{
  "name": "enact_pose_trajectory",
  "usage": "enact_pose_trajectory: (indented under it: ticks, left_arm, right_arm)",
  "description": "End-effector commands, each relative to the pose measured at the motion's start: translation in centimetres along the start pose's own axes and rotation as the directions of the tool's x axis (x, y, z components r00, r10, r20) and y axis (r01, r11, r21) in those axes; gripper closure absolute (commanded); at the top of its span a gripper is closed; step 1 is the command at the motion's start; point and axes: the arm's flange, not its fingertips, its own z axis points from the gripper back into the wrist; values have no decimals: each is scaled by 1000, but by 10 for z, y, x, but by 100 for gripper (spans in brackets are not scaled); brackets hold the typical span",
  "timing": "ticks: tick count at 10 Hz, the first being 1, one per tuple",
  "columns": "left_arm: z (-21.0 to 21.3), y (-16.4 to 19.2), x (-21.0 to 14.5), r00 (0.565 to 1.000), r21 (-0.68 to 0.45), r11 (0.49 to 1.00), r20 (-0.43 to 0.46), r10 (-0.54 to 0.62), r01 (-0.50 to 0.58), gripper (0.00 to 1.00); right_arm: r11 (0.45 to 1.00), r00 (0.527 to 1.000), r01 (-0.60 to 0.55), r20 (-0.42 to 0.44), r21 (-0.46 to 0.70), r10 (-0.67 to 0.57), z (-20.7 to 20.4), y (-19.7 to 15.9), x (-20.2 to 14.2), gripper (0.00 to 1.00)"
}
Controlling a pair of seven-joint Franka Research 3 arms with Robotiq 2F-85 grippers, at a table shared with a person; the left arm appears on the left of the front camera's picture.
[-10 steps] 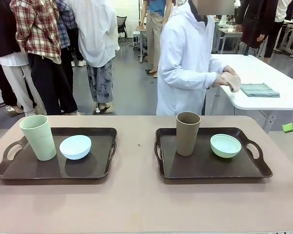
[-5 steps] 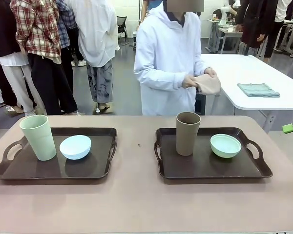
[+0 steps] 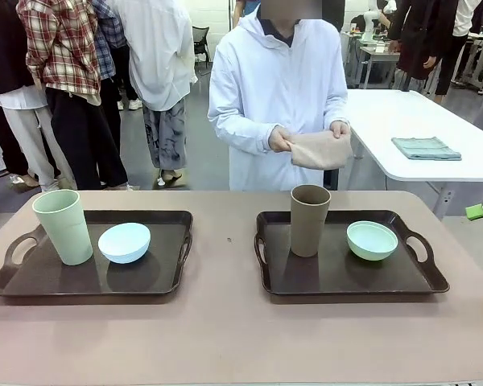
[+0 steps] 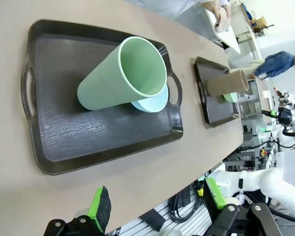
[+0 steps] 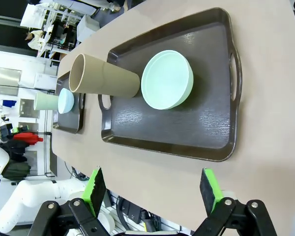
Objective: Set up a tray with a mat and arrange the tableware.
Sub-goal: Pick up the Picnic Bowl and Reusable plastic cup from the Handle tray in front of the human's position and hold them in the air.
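Tan mat [image 3: 320, 150] is being held up in both hands [image 3: 280, 138] by the person across the table [image 3: 225, 330], behind the right tray [image 3: 338, 277]. On that tray, brown tumbler [image 3: 309, 219] is being kept upright at the left, mint bowl [image 3: 372, 240] at the right, apart. On the left tray [image 3: 157, 277], green tumbler [image 3: 63, 226] is standing upright, blue bowl [image 3: 124, 242] just beside it. Left gripper [image 4: 157, 201] and right gripper [image 5: 152, 189] are being held above the table, fingers wide apart, gripping nothing.
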Motion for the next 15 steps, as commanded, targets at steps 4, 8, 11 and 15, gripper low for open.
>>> enact_pose_trajectory:
  ticks: [4, 8, 11, 15]
  left_arm:
    - [1, 2, 1, 1000, -21, 1000, 16, -21, 21, 0]
    - [1, 2, 1, 1000, -21, 1000, 16, -21, 21, 0]
    - [1, 2, 1, 1000, -21, 1000, 16, -21, 21, 0]
    - [1, 2, 1, 1000, -21, 1000, 16, -21, 21, 0]
  right_arm:
    - [1000, 1000, 11, 4, 18, -11, -1, 0, 2, 0]
    - [1000, 1000, 11, 4, 18, -11, -1, 0, 2, 0]
    - [1000, 1000, 11, 4, 18, -11, -1, 0, 2, 0]
    - [1000, 1000, 11, 4, 18, -11, -1, 0, 2, 0]
